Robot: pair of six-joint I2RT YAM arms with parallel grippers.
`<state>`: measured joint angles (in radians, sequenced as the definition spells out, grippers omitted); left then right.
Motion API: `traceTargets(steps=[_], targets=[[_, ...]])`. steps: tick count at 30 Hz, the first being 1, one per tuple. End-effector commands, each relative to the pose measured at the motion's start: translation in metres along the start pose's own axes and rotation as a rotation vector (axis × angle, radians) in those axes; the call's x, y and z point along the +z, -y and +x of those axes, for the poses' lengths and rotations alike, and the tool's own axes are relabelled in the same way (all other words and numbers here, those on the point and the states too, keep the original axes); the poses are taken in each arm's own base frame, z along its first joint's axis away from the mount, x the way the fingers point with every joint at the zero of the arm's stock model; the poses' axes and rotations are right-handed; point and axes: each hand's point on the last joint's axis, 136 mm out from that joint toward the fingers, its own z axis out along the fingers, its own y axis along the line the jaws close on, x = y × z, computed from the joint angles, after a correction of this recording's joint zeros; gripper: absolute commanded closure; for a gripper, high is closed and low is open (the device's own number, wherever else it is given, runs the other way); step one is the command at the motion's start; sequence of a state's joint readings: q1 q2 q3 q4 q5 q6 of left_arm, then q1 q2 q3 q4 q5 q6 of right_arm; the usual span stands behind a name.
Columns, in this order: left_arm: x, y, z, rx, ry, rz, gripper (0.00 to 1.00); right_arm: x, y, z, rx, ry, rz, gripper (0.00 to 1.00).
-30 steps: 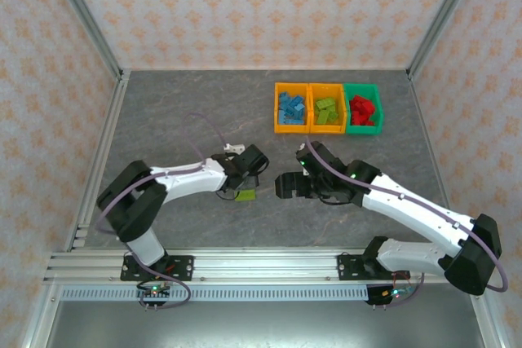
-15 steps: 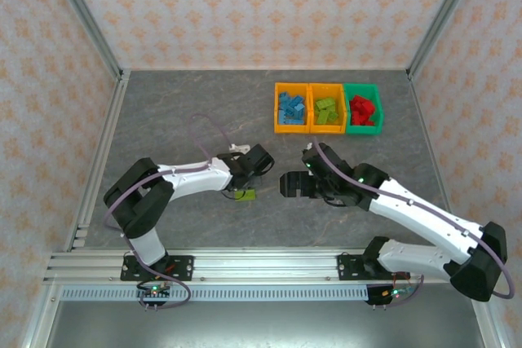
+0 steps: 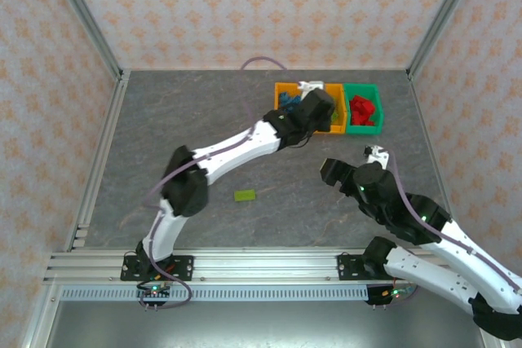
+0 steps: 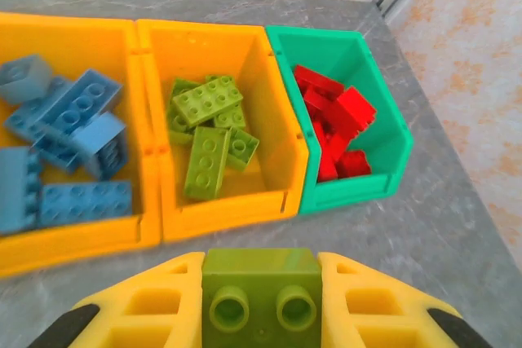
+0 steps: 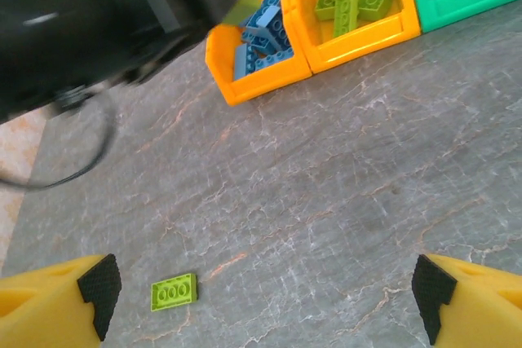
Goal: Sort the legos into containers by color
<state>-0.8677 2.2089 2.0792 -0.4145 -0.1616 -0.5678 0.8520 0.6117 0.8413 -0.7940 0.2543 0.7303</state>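
A small lime green brick (image 4: 261, 283) is clamped in the left claw (image 4: 261, 303), its two studs side by side facing the wrist camera, just before the middle orange bin (image 4: 220, 208) of lime bricks (image 4: 208, 140). A flat lime plate (image 5: 174, 292) lies studs up on the counter (image 5: 326, 185), its long axis running left to right in the overhead view. The right claw (image 5: 265, 287) is spread wide, empty.

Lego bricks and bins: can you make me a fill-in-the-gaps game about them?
The left gripper is shut on a small lime ____ studded plastic brick.
The red plastic bricks lie in the ____ rectangular plastic bin.
The blue plastic bricks lie in the leftmost plastic bin, coloured ____.
The right gripper is ____, holding nothing.
Missing words: green, green, orange, open.
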Motion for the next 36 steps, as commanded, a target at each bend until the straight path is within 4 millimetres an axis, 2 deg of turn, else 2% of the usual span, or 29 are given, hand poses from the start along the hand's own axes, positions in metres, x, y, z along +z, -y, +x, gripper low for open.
traceTargets(steps=[1, 5, 9, 11, 13, 16, 18, 22, 25, 28, 29, 33, 35, 36], targets=[[0.039, -0.006, -0.004, 0.149, 0.011, -0.081, 0.8, -0.002, 0.016, 0.0, 0.013, 0.013, 0.074, 0.06], [0.074, -0.003, -0.019, 0.162, 0.075, -0.09, 0.77, -0.004, 0.016, 0.004, 0.014, -0.015, 0.067, 0.06], [0.098, -0.011, -0.022, 0.143, 0.115, -0.069, 0.6, -0.006, 0.015, 0.005, 0.016, -0.024, 0.055, 0.06], [0.1, -0.013, -0.03, 0.145, 0.145, -0.071, 0.56, -0.007, 0.012, 0.003, 0.01, -0.023, 0.046, 0.06], [0.098, -0.014, -0.037, 0.14, 0.162, -0.069, 0.48, -0.008, 0.012, 0.002, 0.006, -0.02, 0.048, 0.06], [0.085, -0.014, -0.048, 0.141, 0.163, -0.071, 0.44, -0.008, 0.013, 0.001, 0.004, -0.018, 0.05, 0.06], [0.069, -0.013, -0.055, 0.139, 0.145, -0.073, 0.44, -0.008, 0.014, 0.001, 0.002, -0.015, 0.057, 0.06], [0.02, -0.006, -0.07, 0.085, 0.09, -0.03, 0.44, -0.007, 0.017, 0.001, -0.013, -0.007, 0.073, 0.06], [-0.025, -0.001, -0.079, 0.046, 0.11, 0.042, 0.45, -0.004, 0.012, 0.0, -0.036, -0.014, 0.069, 0.06], [-0.081, -0.008, -0.084, 0.018, 0.16, 0.095, 0.45, 0.003, 0.001, 0.005, -0.092, -0.056, 0.055, 0.06], [-0.106, -0.013, -0.087, 0.011, 0.179, 0.109, 0.45, 0.007, -0.004, 0.01, -0.117, -0.086, 0.044, 0.06], [-0.173, -0.043, -0.056, 0.073, 0.156, 0.112, 0.45, 0.026, -0.029, 0.032, -0.189, -0.222, 0.008, 0.05], [-0.209, -0.067, -0.037, 0.129, 0.151, 0.083, 0.44, 0.041, -0.043, 0.048, -0.209, -0.306, -0.008, 0.05], [-0.22, -0.081, -0.026, 0.154, 0.141, 0.058, 0.44, 0.048, -0.05, 0.054, -0.215, -0.334, -0.016, 0.05]])
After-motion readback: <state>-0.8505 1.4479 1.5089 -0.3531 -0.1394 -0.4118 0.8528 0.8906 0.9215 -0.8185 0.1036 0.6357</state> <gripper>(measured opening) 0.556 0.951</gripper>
